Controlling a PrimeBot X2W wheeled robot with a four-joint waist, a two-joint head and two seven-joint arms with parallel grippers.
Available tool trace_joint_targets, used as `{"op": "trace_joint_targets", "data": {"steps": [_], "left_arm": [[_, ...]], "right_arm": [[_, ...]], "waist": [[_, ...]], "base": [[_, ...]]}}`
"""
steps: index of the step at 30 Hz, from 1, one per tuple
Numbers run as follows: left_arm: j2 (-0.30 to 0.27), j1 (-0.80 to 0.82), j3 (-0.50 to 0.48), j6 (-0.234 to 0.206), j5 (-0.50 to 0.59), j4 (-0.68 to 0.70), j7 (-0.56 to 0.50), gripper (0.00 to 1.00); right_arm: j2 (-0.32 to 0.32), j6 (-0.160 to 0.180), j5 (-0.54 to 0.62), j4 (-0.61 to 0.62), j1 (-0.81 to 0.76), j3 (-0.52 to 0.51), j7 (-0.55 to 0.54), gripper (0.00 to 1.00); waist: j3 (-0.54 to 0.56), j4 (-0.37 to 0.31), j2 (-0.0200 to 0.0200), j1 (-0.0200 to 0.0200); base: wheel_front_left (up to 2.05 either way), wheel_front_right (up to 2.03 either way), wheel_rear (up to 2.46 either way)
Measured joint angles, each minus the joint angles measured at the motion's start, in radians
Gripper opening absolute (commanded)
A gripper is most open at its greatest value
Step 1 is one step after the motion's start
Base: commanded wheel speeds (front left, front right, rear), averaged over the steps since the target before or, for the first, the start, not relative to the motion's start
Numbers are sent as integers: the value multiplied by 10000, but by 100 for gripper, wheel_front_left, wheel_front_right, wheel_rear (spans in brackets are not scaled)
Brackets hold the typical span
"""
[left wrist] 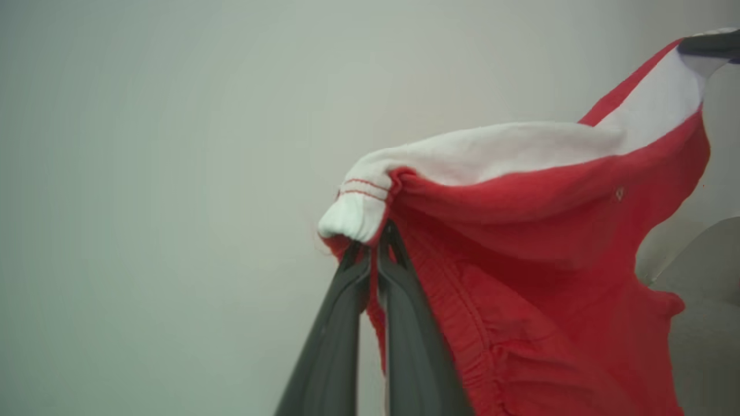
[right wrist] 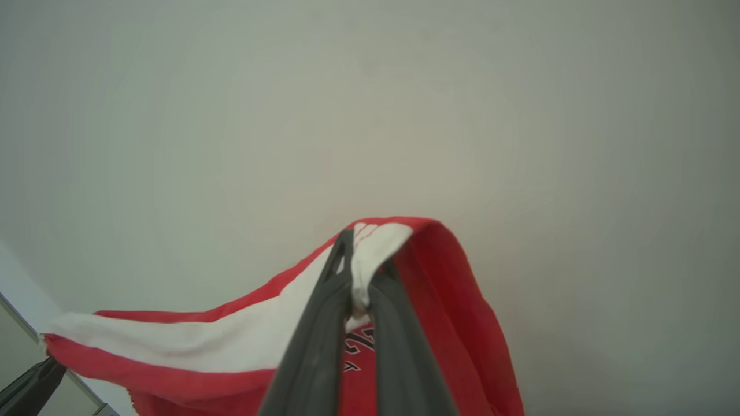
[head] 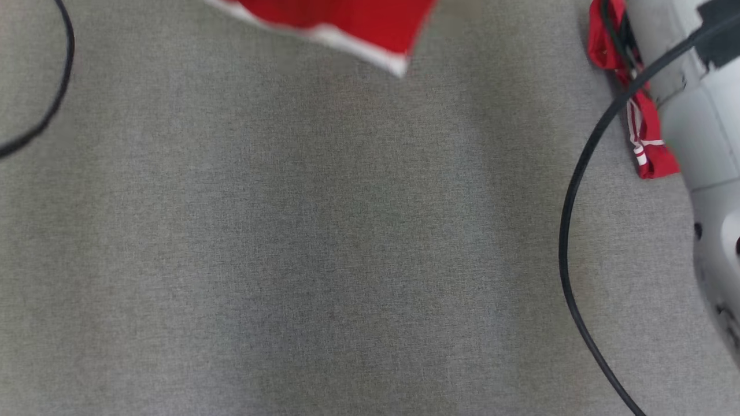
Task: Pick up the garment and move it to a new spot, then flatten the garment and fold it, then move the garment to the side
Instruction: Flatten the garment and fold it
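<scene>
Below, grey fabric surface (head: 324, 242); pale plain wall (left wrist: 144, 144) behind. Black cable (head: 569, 231) loops over surface's right side, beside pale forearm (head: 705, 133). Red garment (left wrist: 549, 231) with white band held aloft: left end effector (left wrist: 373, 245) and right end effector (right wrist: 361, 271) each clamped on banded edge, cloth slung between them.

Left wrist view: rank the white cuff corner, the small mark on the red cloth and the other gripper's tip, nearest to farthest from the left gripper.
1. White cuff corner: pinched right at the left gripper fingertips.
2. Small mark: off to the right, partway across the red garment.
3. Right gripper: top right corner, at the far end of the white band.
</scene>
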State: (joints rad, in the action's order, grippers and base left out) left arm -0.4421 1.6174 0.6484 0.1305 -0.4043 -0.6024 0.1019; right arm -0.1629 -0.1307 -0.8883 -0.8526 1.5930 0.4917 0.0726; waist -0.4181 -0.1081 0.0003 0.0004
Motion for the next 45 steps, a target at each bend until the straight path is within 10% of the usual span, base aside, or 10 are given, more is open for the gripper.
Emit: {"op": "trace_joint_targets", "data": {"steps": [19,34,45], "left_arm": [[775,1267,447,-46,-410,-1705,1463,0],[-497,-6408,-537,-2265,-1243,3841,1588,0],[-569,-10888,-290,-3626,-1302,6681,1590,0]], "right_arm": [[-481,0,31,-853,1343,1404,882,0],[-2238,0,-1559,3622,-4717,3645,1630,0],[-3135,0,-1745,5400,-8892,3428,1733,0]], "waist": [[-767,66,-2,-3],[201,-105,-3,-6],[1389,22,-4,-7]], "base": [[0,0,0],[0,0,0],[0,0,0]]}}
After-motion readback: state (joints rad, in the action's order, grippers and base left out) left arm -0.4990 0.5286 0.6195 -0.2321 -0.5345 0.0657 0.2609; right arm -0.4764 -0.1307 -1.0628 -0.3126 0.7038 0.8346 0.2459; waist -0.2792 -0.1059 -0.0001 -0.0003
